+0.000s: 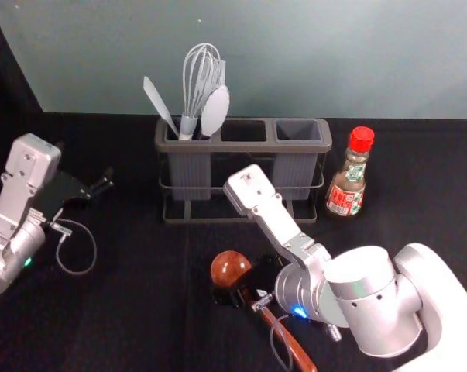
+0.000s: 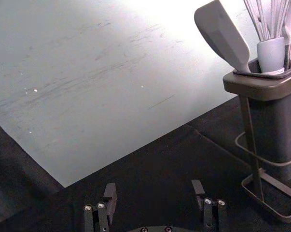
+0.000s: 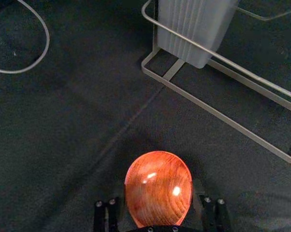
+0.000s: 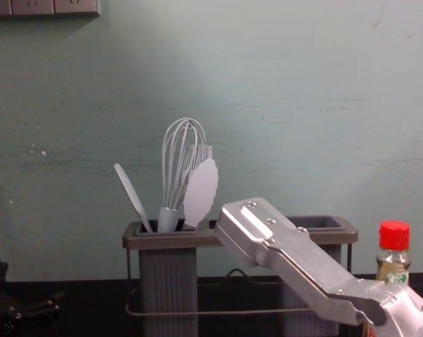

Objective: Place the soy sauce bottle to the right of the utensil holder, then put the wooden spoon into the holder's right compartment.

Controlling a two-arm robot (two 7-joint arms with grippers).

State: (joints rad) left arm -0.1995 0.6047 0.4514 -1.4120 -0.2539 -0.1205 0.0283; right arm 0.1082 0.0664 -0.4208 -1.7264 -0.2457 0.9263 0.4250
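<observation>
In the head view my right gripper [image 1: 235, 288] is over the wooden spoon [image 1: 229, 268], whose handle runs toward the front beneath the arm. The right wrist view has the spoon's round bowl [image 3: 158, 188] between the parted fingers of my right gripper [image 3: 158, 205]. Behind them stands the utensil holder [image 1: 245, 146], its right compartment [image 1: 298, 130] unfilled. The red-capped soy sauce bottle [image 1: 349, 177] is upright just right of the holder, also seen in the chest view [image 4: 393, 254]. Off to the left, my left gripper [image 1: 86, 166] is idle; in its wrist view the left gripper [image 2: 154, 188] is open.
A whisk [image 1: 194, 81], a white spoon-shaped utensil [image 1: 215, 110] and a spatula [image 1: 159, 102] stand in the holder's left compartment. The wall [image 4: 302, 126] rises behind. My right forearm crosses the front right of the dark table [image 1: 140, 310].
</observation>
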